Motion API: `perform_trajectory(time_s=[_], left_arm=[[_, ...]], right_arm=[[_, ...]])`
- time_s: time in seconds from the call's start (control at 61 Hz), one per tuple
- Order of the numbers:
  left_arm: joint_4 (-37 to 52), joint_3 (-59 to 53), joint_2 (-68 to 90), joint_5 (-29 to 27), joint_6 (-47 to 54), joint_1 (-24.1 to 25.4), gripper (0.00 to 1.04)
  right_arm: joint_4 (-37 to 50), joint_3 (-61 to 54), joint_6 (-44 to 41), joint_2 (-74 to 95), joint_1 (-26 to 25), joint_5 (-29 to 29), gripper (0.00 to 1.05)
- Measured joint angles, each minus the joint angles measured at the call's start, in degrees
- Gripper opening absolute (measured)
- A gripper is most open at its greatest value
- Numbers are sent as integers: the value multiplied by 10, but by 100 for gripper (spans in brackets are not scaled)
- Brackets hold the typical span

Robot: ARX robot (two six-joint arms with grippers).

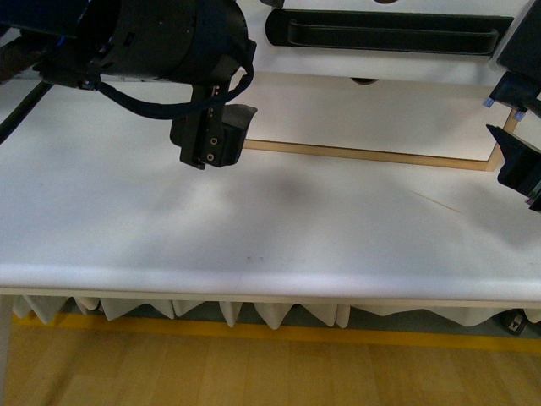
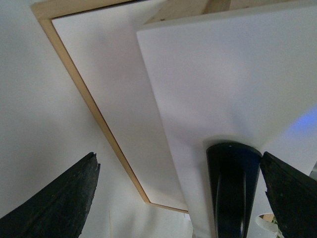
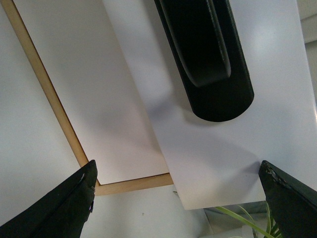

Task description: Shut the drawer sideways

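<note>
The drawer [image 1: 397,63] is a wide white front with a long black bar handle [image 1: 389,34] at the back of the table, with a half-round notch [image 1: 365,81] in the top edge of the white front below it. It stands out from the light-wood cabinet. My left gripper [image 1: 221,135] is open near the drawer's left end. In the left wrist view the handle's end [image 2: 232,188] lies between my open fingers [image 2: 59,203], close to one of them. My right gripper [image 1: 517,165] is open at the drawer's right end. In the right wrist view the handle [image 3: 208,54] and drawer corner [image 3: 223,148] lie ahead of the open gripper [image 3: 176,203].
A plain white front [image 1: 363,118] with a light-wood edge [image 1: 363,154] lies below the drawer. The white table [image 1: 254,237] reaches forward to its front edge, with a wood floor beyond. Green plant leaves [image 3: 242,218] show past the drawer's corner.
</note>
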Motion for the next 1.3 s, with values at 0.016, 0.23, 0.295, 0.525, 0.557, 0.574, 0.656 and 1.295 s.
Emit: perform_trajectory(time_s=[0.016,0.23,0.295,0.525,0.557,0.574,0.656,1.295], left_arm=[[-1,4,2,0,0,0,99],[-12,40,28,4,4,2,99],[-15,48,35,5,4,2,99],[-27,90,64,13,7,6,99],[-29,96,68,14,7,7,99],[-30,97,69,14,8,7,99],[-34,109,76,16,9,8,99],[-59,172,117,28,15,11,99]], right_arm=[[0,3,0,3,-1,0,96],[-5,33,3,24,-8,-2,96],[-6,38,4,28,-10,-4,96],[-17,71,4,53,-20,-6,96],[-18,74,4,55,-21,-6,96],[-18,75,4,56,-21,-6,96],[-21,83,5,61,-22,-6,96],[-34,127,15,93,-26,-3,96]])
